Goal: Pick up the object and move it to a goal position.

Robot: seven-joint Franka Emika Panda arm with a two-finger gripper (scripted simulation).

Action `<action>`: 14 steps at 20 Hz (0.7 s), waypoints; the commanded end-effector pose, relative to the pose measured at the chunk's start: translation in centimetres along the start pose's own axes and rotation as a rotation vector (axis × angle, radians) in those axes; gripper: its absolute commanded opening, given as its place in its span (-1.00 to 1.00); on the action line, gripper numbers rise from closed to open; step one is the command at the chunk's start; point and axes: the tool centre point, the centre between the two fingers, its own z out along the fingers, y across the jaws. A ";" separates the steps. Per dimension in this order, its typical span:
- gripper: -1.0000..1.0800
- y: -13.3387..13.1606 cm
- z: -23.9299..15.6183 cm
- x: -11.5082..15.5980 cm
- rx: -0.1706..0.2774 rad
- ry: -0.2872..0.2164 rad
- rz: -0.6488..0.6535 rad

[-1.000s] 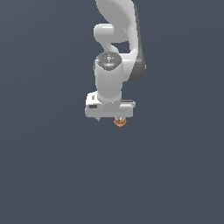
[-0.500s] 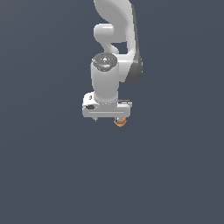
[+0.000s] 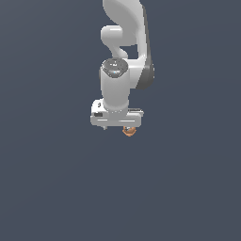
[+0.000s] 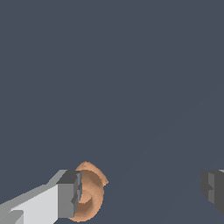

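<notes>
The light was flat and even, a plain simulator render. The dark slate ground carried no cast shadows or glare. The white arm (image 3: 123, 56) showed soft shading down its right side. Edges looked slightly jagged, with no blur or lens distortion.

Background (image 3: 47, 188): one flat, unbroken field of dark slate blue-grey fills the exterior view from edge to edge. No seam, horizon or corner separates floor from wall, so it cannot be told which of the two this surface is. No texture, pattern or marking shows on it.

Light: even and diffuse. The tone grades very slightly, a touch lighter toward the exterior view's upper left, with a faint diagonal change of shade.

The wrist view shows the same dark blue-grey surface (image 4: 109, 65), equally plain, with one faint diagonal boundary between two nearly identical shades.
</notes>
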 end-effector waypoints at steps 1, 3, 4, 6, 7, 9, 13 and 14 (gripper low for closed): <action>0.92 -0.3 0.3 -0.3 0.001 0.000 0.026; 0.92 -0.7 0.6 -0.6 0.002 0.000 0.052; 0.92 -0.9 0.8 -0.7 0.003 0.000 0.067; 0.92 -1.2 1.1 -1.1 0.004 0.001 0.099; 0.92 -1.5 1.3 -1.3 0.005 0.001 0.117; 0.92 -1.9 1.7 -1.8 0.006 0.001 0.157; 0.92 -2.9 2.7 -2.8 0.009 0.001 0.248; 0.92 -3.2 2.9 -3.1 0.010 0.001 0.272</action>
